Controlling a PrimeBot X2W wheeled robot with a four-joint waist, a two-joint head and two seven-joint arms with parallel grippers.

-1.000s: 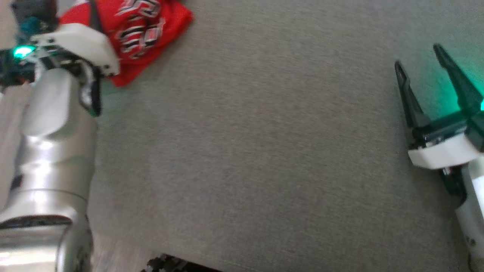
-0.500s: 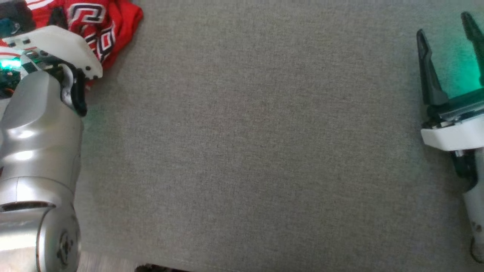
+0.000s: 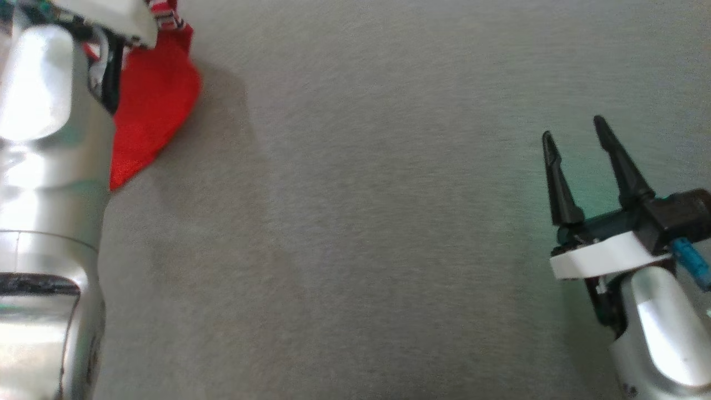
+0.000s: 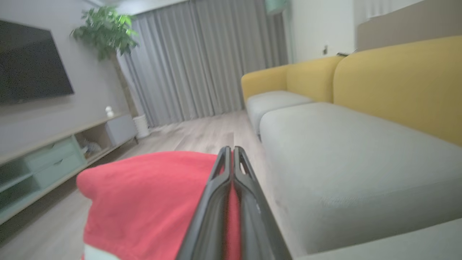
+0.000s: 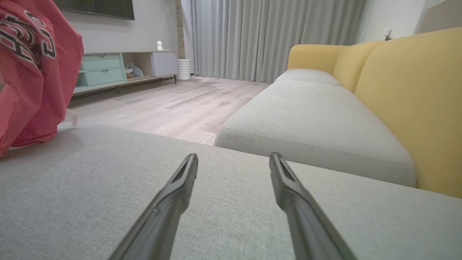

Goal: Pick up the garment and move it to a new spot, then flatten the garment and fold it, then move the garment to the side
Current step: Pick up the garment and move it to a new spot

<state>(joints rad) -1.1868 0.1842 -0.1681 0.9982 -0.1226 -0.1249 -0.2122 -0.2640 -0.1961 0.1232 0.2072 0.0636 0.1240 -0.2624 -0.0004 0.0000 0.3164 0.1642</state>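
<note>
Now, w/ left gripper (image 4: 230,148) pinched tight on a fold of the red garment (image 4: 151,195), lift high before any sideways travel. Hangs bunched at far-left edge of the grey cushion (image 3: 389,222), lower hem close to the fabric; can't tell if touching or just clear. Go straight up till hem is plainly free, then carry slowly toward cushion centre, approx. in front of the body, so no drag & no swing. Watch for slip: prob. a thin pinch only, w/ bulk of cloth draped to one side of the fingers. Leave right gripper (image 3: 573,128) hovering low over cushion's right part, jaws spread wide & holding nothing, well apart from the cloth; likely needed for flattening. Set down spread, not balled, w/ the black-and-white lettering easy to find. Count: 1 garment, 2 grippers, 1 TV (image 4: 32,65), 1 potted plant (image 4: 104,32).
</note>
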